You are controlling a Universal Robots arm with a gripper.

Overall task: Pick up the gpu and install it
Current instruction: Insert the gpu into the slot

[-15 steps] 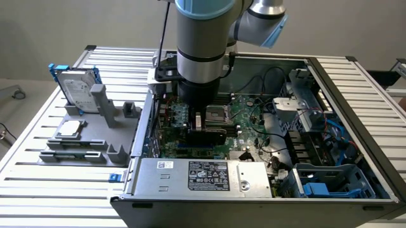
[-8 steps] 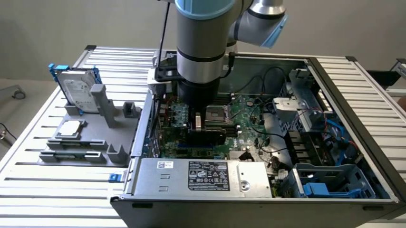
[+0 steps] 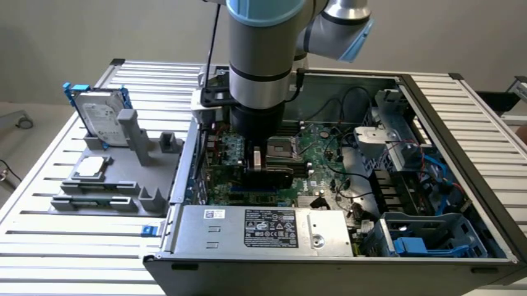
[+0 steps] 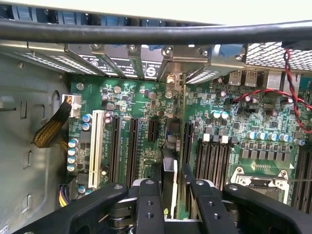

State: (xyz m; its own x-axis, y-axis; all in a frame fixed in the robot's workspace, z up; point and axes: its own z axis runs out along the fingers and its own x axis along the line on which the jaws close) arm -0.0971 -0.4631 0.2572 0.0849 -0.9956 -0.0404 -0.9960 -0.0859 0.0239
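While plumb above the motherboard [image 4: 234,109] — arm [image 3: 259,61] straight down, pincer [image 4: 178,212] narrow around the gpu [image 4: 169,183].

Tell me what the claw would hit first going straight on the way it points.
Probably the motherboard, around its black expansion slots; the gpu held in the claw would touch there before the claw itself. Depth is unclear.

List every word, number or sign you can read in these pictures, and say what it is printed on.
None can be read.
Power supply label: too small.
Hard drive label: blurred.
Circuit board markings: too small.
Graphics card in the gripper: no legible print.
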